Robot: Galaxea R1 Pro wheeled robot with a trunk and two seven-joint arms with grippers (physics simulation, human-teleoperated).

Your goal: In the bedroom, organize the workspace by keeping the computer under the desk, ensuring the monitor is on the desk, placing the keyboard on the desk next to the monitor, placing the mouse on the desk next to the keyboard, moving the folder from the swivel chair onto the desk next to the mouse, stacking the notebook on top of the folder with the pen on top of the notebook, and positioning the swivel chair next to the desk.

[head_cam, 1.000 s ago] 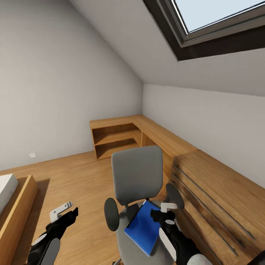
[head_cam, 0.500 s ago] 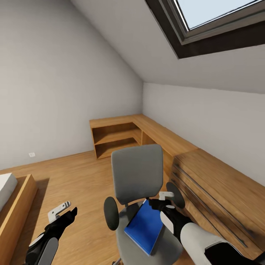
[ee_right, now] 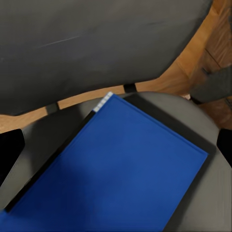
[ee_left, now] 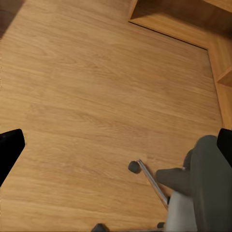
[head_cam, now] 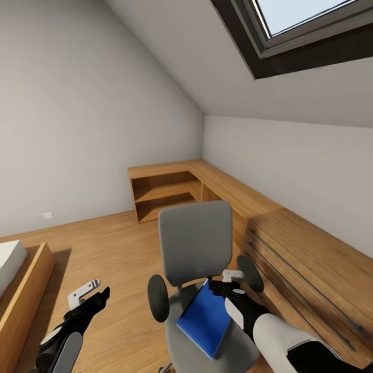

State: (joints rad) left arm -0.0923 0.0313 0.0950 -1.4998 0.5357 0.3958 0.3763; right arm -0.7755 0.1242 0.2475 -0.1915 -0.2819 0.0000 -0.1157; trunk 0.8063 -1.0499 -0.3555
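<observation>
— Where's the folder?
— The blue folder [head_cam: 204, 319] lies flat on the seat of the grey swivel chair [head_cam: 195, 248]. The right gripper [ee_right: 116, 140] hovers just over its far right corner, fingers spread wide.
— And the left gripper [head_cam: 89, 296]?
— Over bare wood floor [ee_left: 92, 96] left of the chair, fingers spread, holding nothing.
— Farther back?
— A light-wood chest [head_cam: 316, 269] at right, corner shelving [head_cam: 166, 191] beyond.

- Skylight [head_cam: 311, 31] was set in the sloped ceiling, dark frame.
- Light-wood L-shaped corner shelf unit [head_cam: 171, 189] ran along both walls, open shelves.
- Light-wood chest [head_cam: 311, 264] with bar handles sat at right.
- Wooden bed frame [head_cam: 23, 290] at left, white mattress.
- Wall socket [head_cam: 47, 215] low on the wall.
- Wood plank floor [ee_left: 96, 96].
</observation>
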